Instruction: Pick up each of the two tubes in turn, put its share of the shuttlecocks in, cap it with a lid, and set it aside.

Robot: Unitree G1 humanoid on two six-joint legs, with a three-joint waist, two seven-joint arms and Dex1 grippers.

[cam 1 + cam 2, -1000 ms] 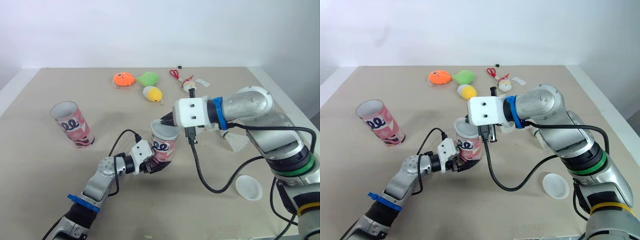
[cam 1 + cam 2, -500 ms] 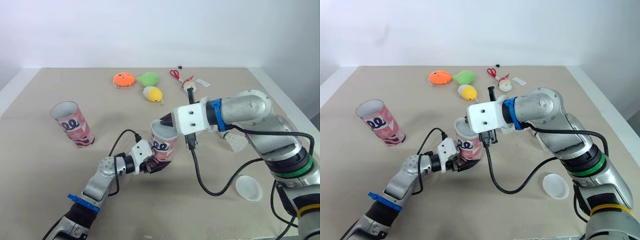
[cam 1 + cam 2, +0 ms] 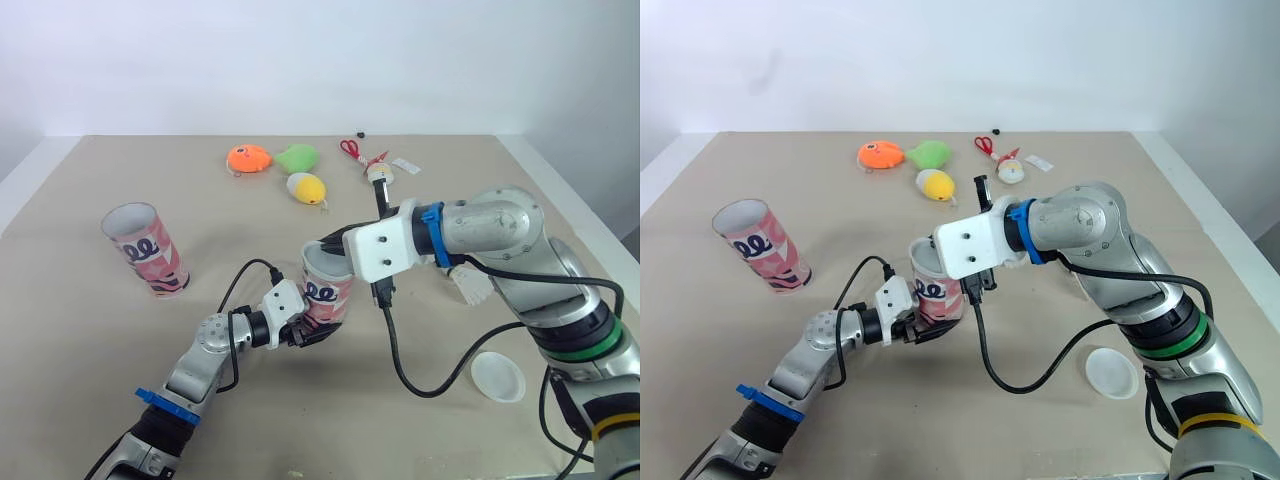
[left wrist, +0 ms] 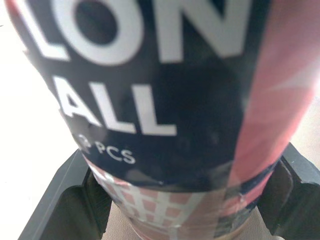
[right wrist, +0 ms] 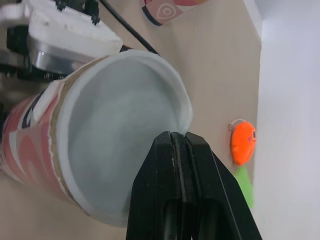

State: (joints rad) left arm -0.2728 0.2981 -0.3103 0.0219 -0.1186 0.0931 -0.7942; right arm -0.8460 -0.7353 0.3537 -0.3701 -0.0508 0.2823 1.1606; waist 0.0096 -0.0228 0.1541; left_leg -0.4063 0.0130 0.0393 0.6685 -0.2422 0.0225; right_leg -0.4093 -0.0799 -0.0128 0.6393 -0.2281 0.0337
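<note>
A pink patterned tube (image 3: 328, 292) stands tilted at the table's middle, its open mouth up. My left gripper (image 3: 303, 331) is shut on the tube's lower part; in the left wrist view the black fingers (image 4: 75, 200) flank the tube (image 4: 165, 100). My right gripper (image 5: 177, 136) is shut, with nothing seen between its fingers, and its tips sit at the tube's white rim (image 5: 182, 105). A second open tube (image 3: 145, 248) stands at the left. One white shuttlecock (image 3: 475, 287) lies under my right arm. A white lid (image 3: 497, 376) lies at the front right.
Orange (image 3: 247, 158), green (image 3: 296, 157) and yellow (image 3: 306, 186) soft toys lie at the back. Red scissors (image 3: 348, 147), a small figure (image 3: 379, 173) and a white tag (image 3: 405, 165) lie behind my right arm. A black cable (image 3: 405, 350) loops from that wrist over the table.
My right wrist has tilted a little, its fingertips staying at the tube's mouth. The left gripper and the tube have not moved.
</note>
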